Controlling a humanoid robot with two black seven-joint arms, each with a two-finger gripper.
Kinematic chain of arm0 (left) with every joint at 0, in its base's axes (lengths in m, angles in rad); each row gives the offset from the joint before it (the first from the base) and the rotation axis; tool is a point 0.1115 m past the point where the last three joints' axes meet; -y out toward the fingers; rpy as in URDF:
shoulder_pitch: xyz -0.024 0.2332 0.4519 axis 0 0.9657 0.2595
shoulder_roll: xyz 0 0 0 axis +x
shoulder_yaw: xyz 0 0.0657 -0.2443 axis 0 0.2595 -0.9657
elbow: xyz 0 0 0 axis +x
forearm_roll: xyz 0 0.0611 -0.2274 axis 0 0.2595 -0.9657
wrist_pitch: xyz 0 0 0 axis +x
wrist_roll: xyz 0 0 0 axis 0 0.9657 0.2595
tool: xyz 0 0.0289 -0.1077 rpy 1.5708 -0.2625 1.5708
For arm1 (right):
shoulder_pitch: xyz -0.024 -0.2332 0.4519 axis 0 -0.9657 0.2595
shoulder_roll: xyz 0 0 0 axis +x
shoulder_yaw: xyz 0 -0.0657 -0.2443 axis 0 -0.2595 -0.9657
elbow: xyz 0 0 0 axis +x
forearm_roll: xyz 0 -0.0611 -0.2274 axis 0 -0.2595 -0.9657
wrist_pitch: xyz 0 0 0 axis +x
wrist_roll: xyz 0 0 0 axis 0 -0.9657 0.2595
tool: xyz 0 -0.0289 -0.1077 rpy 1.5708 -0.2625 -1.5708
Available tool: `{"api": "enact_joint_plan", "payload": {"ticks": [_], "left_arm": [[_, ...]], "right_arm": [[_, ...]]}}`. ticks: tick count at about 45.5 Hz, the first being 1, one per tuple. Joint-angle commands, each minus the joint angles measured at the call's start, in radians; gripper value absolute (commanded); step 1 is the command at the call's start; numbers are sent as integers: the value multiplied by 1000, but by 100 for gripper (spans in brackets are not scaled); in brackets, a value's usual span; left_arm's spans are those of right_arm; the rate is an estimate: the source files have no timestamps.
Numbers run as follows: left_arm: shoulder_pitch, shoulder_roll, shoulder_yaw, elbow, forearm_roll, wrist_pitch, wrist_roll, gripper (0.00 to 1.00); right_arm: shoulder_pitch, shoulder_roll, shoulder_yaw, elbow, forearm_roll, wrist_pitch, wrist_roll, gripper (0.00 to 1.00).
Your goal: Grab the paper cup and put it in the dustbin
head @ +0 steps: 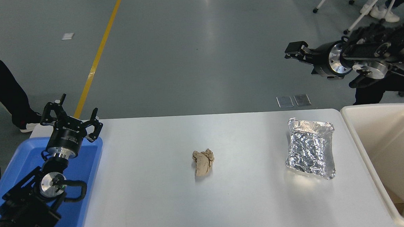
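Left gripper (71, 117): parked at lower left of the frame, over the far end of the blue tray (85, 161), pointing away from the camera. Fingers spread apart, nothing between them.

Right gripper (296, 49): upper right of the frame, raised well above the white table (158, 199), seen against the grey floor. Arm entering from the right edge, tool pointing toward frame left. Viewed side-on; apart or together cannot be told. Nothing seen held.

Dustbin (353, 128): lower right of the frame, just beside the table's right end, partly cut off by the frame edge. Walls smooth and bare; a small tan piece (397, 203) lying at the bottom near the lower edge.

Paper cup: not made out on the table, in the seen part of the dustbin or at either gripper; location cannot be told.

Brown paper ball (202, 162): crumpled, near table centre, well apart from everything else.

Foil tray (310, 147): right part of the table, near the dustbin but not touching it.

Dark-clothed leg (0, 89) at the left edge; yellow floor line (95, 60) running diagonally at upper left.
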State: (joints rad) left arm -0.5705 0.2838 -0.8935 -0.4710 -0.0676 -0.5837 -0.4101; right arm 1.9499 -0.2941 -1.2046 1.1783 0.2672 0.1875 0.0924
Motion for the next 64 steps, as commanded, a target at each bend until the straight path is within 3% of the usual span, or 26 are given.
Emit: {"api": "enact_joint_plan", "payload": {"ticks": [1, 16, 30, 38, 64], "left_arm": [[0, 0, 1, 0, 0, 1, 0, 99], [0, 0, 1, 0, 0, 2, -1, 99], [0, 0, 1, 0, 0, 2, 0, 99], [0, 0, 1, 0, 0, 2, -1, 99], [0, 0, -1, 0, 0, 2, -1, 99]], "right_arm": [[201, -2, -78, 273, -37, 78, 0, 100], [428, 0, -113, 469, -37, 294, 0, 100], [492, 9, -136, 528, -48, 394, -13, 100], [492, 41, -196, 517, -115, 388, -68, 100], [488, 125, -165, 503, -172, 354, -68, 100]]}}
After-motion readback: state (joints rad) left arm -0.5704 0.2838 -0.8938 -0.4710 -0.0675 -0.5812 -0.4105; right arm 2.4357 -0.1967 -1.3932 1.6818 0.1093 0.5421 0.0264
